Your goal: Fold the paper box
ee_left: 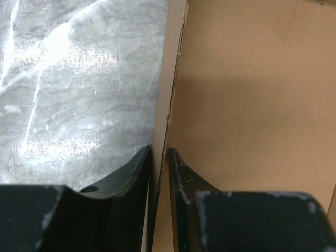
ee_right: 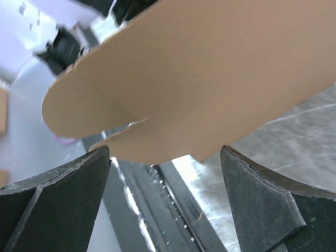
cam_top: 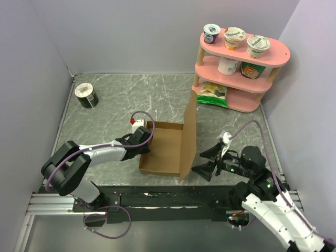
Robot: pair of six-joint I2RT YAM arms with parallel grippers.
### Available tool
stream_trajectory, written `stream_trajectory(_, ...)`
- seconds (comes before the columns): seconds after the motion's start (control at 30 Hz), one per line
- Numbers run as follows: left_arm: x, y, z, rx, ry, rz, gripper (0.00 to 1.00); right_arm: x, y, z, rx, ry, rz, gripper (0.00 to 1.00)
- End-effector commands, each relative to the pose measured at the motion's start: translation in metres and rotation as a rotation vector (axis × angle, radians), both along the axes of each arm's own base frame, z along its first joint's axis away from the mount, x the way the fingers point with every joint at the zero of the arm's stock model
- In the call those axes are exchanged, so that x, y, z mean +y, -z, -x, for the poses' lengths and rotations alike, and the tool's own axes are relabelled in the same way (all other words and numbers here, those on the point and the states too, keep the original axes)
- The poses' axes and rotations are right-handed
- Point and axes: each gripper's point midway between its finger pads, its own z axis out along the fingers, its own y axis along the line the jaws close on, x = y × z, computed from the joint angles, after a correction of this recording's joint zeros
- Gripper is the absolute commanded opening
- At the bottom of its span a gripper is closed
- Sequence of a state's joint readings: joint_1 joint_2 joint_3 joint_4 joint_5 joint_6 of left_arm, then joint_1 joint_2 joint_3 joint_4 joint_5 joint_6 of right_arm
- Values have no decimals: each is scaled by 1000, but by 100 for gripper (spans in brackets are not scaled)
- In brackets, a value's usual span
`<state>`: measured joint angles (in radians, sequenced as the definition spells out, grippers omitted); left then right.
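A: Where does the paper box [cam_top: 165, 149] stand now?

B: In the middle of the grey marble table [cam_top: 115, 100], between the two arms. It is a shallow brown tray, and on its right side one tall flap [cam_top: 189, 131] stands almost upright.

A: And the left gripper [cam_top: 143, 140]?

B: It is at the left wall of the box. In the left wrist view the fingers [ee_left: 181, 178] are pressed together on this thin cardboard wall, one outside over the table and one inside the tray.

A: Does the right gripper [cam_top: 202, 164] hold something?

B: No. Its jaws are spread wide, just beside the near lower corner of the tall flap. In the right wrist view a rounded tab [ee_right: 105, 105] of the flap hangs above the gap, and I cannot see either finger touching it.

A: What else is on the table?

B: A pink shelf [cam_top: 247, 68] with yogurt cups [cam_top: 234, 37] in the far right corner, and a dark round container [cam_top: 86, 95] at the far left, well apart from the box.
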<state>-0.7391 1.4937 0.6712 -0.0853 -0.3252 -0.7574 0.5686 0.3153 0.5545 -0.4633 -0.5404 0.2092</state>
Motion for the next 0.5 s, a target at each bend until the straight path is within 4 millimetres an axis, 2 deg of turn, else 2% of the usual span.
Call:
stream_trajectory(0.0,-11,-10,1,1,3,70,27,11,1,-9,-49,33,28,93)
stream_trajectory(0.2,-10,-13,1,-10,-11,85,26,23,-2,-15,-84,49,22,95)
stream_trajectory(0.4,-10,-16,3,-13,-21,108,26,33,-6,-32,-127,139,-15,96)
stream_trajectory(0.47,-10,-16,4,-14,-26,117,25,38,1,-35,-128,159,6,96)
